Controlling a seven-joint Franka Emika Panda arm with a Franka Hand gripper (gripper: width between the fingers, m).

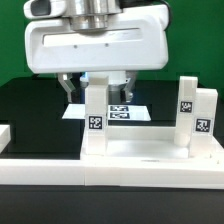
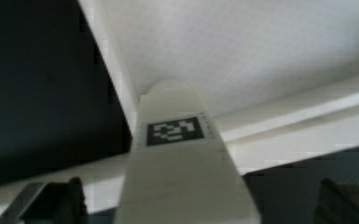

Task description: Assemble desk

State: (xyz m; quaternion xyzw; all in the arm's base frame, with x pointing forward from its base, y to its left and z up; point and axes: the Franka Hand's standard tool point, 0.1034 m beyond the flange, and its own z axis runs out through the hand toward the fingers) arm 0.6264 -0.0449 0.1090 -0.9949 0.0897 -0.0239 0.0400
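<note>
Fingers (image 2: 51, 203) of mine stand spread wide, the upright desk leg (image 2: 179, 150) between them untouched; fingertips in view.

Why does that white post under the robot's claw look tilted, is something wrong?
Nothing stands out. The white leg stands upright on the desk top between the open gripper fingers; two more legs stand upright too. The slant comes only from the wrist view.

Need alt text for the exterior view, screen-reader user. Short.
A white robot arm's open two-finger tool hangs over an upright white square-post plastic leg with a black-and-white tag, its fingers either side of the leg's top. Two more tagged white legs stand at the exterior view's right on the wide flat white plastic desk top; a tagged white marker board lies behind.
</note>
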